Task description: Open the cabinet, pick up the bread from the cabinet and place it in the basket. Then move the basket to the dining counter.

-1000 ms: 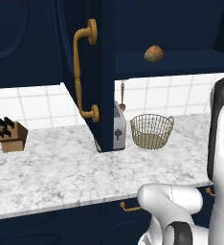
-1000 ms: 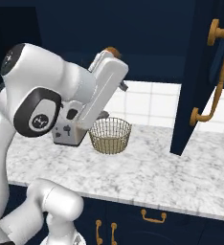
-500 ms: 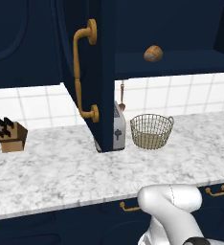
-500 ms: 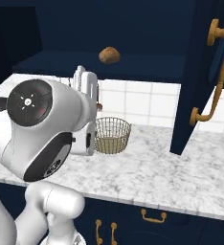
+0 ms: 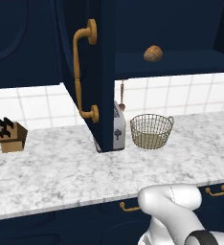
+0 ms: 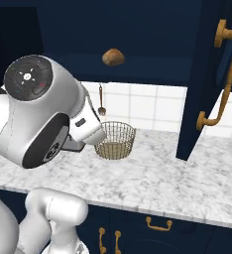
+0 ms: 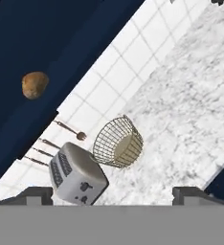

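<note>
While door (image 5: 102,72) half-hides toaster (image 5: 118,128), fingers (image 7: 37,194) spread, bread (image 5: 153,53) shelved, basket (image 5: 152,130) below.

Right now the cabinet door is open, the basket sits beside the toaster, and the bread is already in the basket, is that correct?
Not quite: the bread is on the cabinet shelf, above the empty basket, as the left base view shows. The door is open and the basket is beside the toaster.

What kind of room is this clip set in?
A simulated kitchen, by the look of it: a marble counter with a toaster and knife block, tiled wall, and navy cabinet holding bread.
</note>
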